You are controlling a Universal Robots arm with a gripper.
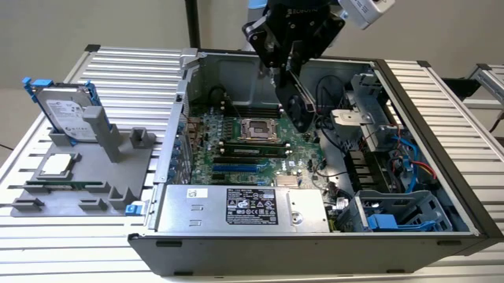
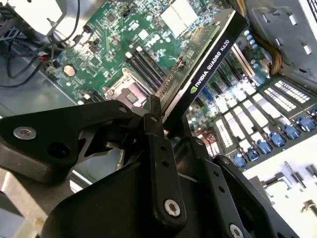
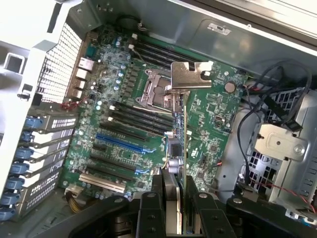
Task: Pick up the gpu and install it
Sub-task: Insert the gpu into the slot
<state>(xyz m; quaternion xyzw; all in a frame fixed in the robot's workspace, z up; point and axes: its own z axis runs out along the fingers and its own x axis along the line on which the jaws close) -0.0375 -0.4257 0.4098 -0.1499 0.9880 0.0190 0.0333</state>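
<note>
Gripper (image 1: 288, 73) clamped on the gpu (image 1: 299, 106), with the arm reaching down from above into the open computer case (image 1: 315, 253).
One case lies on its side, open face up, and one motherboard (image 1: 232, 165) covers its floor. One arm descends over the case, gripper pointing nearly straight down. One gpu is held on edge above the motherboard near the case's middle. Its long axis slants down away from the fingers (image 3: 148, 213), with the fan at the far, lower end. One hard drive (image 1: 67, 112) stands outside the case.
</note>
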